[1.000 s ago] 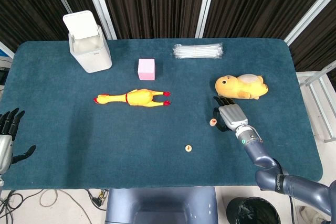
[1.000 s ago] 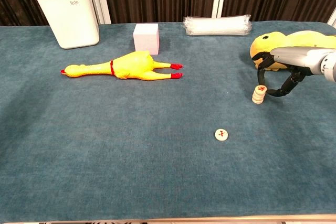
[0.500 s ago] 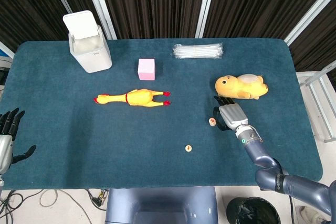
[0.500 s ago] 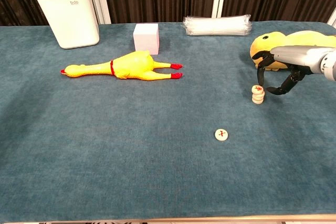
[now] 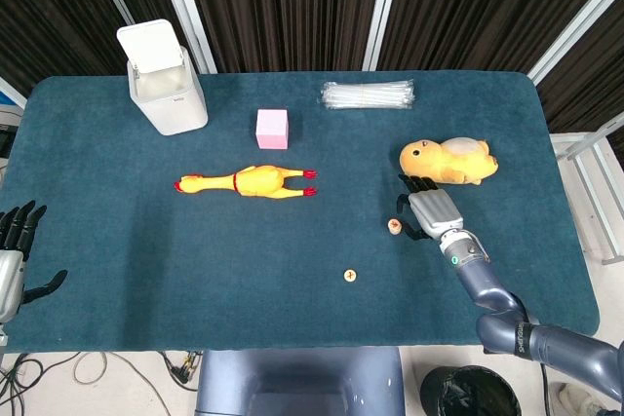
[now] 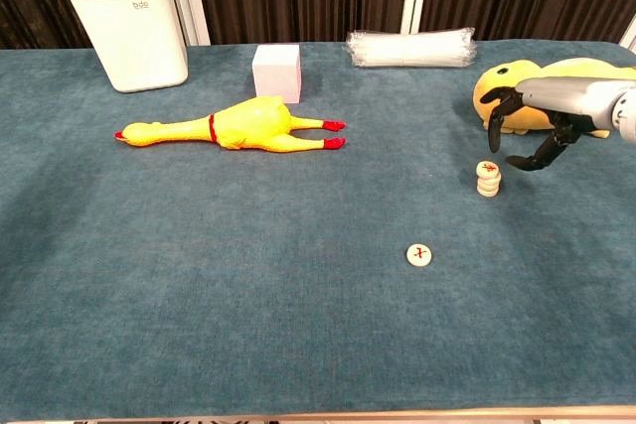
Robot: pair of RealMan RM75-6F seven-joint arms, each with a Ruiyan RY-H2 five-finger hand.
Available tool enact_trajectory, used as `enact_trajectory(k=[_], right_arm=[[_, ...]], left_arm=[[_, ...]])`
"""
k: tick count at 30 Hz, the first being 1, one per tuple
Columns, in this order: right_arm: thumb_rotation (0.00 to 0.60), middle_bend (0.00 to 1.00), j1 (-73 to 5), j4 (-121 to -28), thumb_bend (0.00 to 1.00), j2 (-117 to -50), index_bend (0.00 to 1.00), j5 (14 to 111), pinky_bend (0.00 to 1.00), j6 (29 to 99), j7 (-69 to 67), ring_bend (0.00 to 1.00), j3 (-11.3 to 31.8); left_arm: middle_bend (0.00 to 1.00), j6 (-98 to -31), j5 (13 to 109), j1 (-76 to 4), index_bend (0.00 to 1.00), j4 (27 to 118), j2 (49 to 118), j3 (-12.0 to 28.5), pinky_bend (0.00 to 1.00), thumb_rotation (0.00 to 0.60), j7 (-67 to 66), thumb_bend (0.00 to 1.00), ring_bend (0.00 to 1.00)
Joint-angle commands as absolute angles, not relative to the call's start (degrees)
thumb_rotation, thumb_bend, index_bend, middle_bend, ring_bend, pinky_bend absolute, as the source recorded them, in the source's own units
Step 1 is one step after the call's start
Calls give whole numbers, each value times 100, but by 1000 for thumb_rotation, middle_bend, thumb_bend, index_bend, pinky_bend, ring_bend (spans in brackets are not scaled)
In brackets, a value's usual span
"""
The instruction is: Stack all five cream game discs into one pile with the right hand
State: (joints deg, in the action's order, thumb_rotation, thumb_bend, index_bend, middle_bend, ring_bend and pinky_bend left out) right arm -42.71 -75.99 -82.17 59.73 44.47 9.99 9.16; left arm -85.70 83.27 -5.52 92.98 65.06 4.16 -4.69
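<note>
A short pile of cream game discs stands on the blue table right of centre, its top disc bearing a red mark. One more cream disc lies flat alone, nearer the front edge. My right hand hovers just right of the pile and a little above it, fingers apart and curved down, holding nothing and apart from the discs. My left hand rests open off the table's left front corner.
A yellow plush toy lies right behind my right hand. A rubber chicken, a pink cube, a white bin and a clear bundle of straws lie further back and left.
My right hand has let go of the pile, lifted and drawn back to the right. The pile, tilted a second ago, now stands straight. The left hand has not moved.
</note>
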Motion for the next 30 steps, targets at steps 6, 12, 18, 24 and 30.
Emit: enact_trajectory(k=[6,12,18,24,30], right_arm=[[600,0,-4260,-8043,473,-7942,395,6050,87,4573,1107,0,937],[600,0,-4230,-8422,473,-7819,365,6148,86,4730,1261,0,892],[600,0,-4269,-8518,473,-7887,332,6054,86,4712,1490,0,812],[600,0,-4299,-8417,473,-7995,332,5997,86,4648,1559,0,744],[600,0,-4303,-8317,473,-8086,331,6037,87,4626,1522,0,705]], left_arm=[[0,-8568,8327,-553,49,9296,6507,415,63,600,-461,169,0],[0,-8564,8338,-551,49,9303,6490,409,62,600,-418,169,0],[0,-8559,8344,-553,49,9303,6483,405,62,600,-404,169,0],[0,-8553,8348,-555,49,9301,6473,405,61,600,-381,169,0],[0,-8560,8353,-553,49,9306,6472,404,63,600,-375,169,0]])
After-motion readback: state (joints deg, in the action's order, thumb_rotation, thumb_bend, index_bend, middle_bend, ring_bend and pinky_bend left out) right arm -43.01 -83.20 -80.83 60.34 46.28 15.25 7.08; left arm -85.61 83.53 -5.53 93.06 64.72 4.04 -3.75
